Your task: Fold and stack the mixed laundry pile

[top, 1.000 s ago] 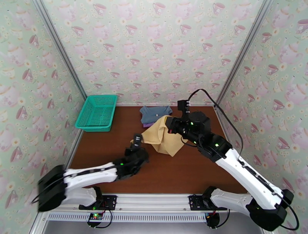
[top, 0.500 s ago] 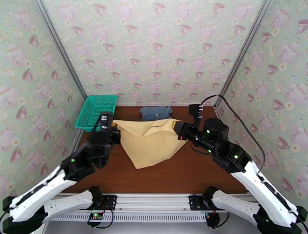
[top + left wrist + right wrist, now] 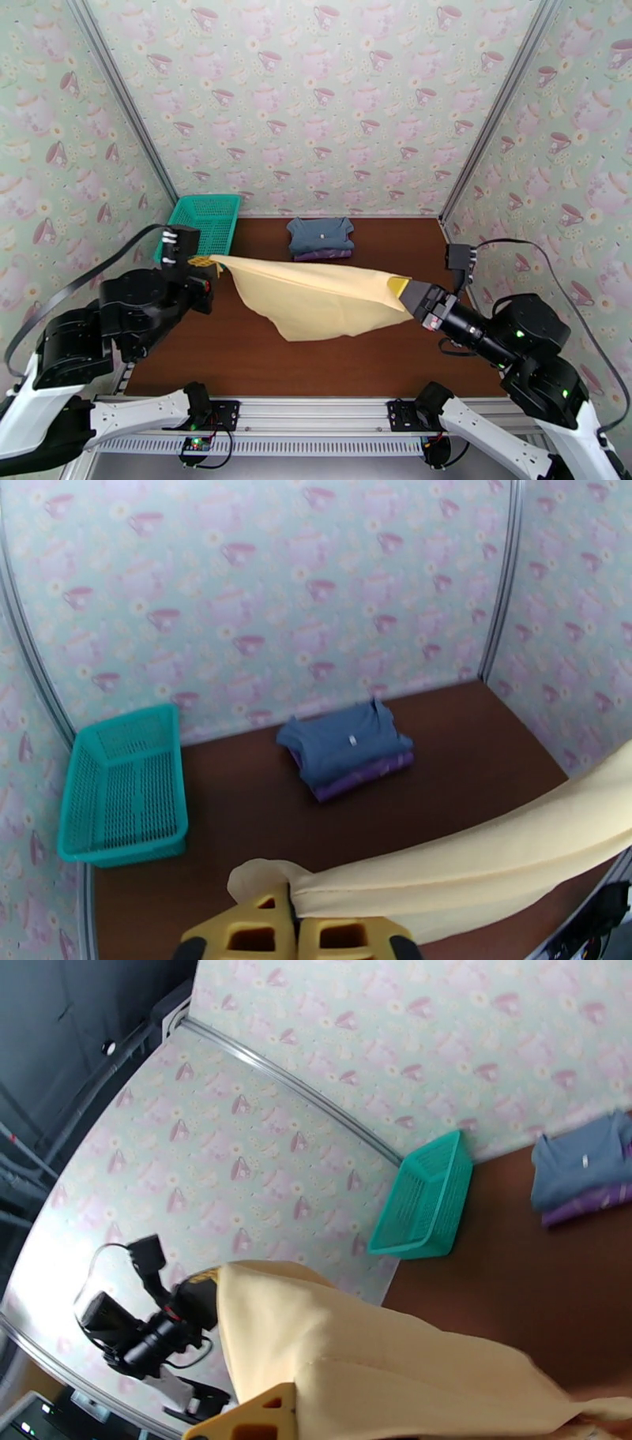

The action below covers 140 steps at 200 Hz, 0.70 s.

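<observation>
The mustard-yellow garment (image 3: pixel 312 296) hangs stretched in the air between both arms, sagging toward the table in the middle. My left gripper (image 3: pixel 207 261) is shut on its left corner; the cloth (image 3: pixel 490 859) runs off to the right from the yellow fingers (image 3: pixel 253 934). My right gripper (image 3: pixel 401 287) is shut on the right corner, the cloth (image 3: pixel 379 1363) spreading from its finger (image 3: pixel 253 1418). The grey-blue garment (image 3: pixel 319 233) lies folded on the lilac-purple shirt (image 3: pixel 324 255) at the back of the table, also the grey-blue garment (image 3: pixel 344 744) atop the lilac-purple shirt (image 3: pixel 367 776).
A teal mesh basket (image 3: pixel 207 223) stands at the back left corner of the brown table (image 3: pixel 411 237). Wallpapered walls with metal posts close in the back and sides. Bare table lies below the hanging cloth and at the right.
Both arms have risen and pulled apart, spreading the yellow garment from a loose drape into a sagging span in the air. The left gripper took hold of its left corner.
</observation>
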{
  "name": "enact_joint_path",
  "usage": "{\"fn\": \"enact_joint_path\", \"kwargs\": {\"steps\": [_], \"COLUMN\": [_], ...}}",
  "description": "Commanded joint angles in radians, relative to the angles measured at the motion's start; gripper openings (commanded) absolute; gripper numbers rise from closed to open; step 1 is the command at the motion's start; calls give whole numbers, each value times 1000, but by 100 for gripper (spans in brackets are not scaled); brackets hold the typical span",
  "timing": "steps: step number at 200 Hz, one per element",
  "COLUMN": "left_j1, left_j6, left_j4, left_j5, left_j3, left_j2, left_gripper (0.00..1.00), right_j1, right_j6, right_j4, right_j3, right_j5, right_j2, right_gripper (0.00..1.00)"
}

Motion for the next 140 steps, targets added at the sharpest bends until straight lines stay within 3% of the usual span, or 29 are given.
{"fn": "enact_joint_path", "kwargs": {"steps": [1, 33, 61, 72, 113, 140], "left_j1": [5, 51, 268, 312, 321, 314], "left_j6": [-54, 41, 119, 134, 150, 132], "left_j4": [-111, -100, -26, 13, 58, 7], "left_j5": [-24, -61, 137, 170, 206, 258], "left_j3": [47, 147, 169, 168, 243, 298], "left_j2": [20, 129, 247, 287, 329, 282], "left_gripper": [0, 0, 0, 0, 0, 0], "right_j1": [1, -1, -8, -11, -13, -12], "right_j6": [107, 123, 75, 40, -103, -148], "right_j4": [8, 18, 44, 49, -16, -53], "right_j3": [-24, -59, -83, -71, 86, 162], "right_j5": [24, 72, 141, 154, 105, -34], "right_j2": [15, 99, 174, 199, 257, 244], "right_gripper": [0, 0, 0, 0, 0, 0]}}
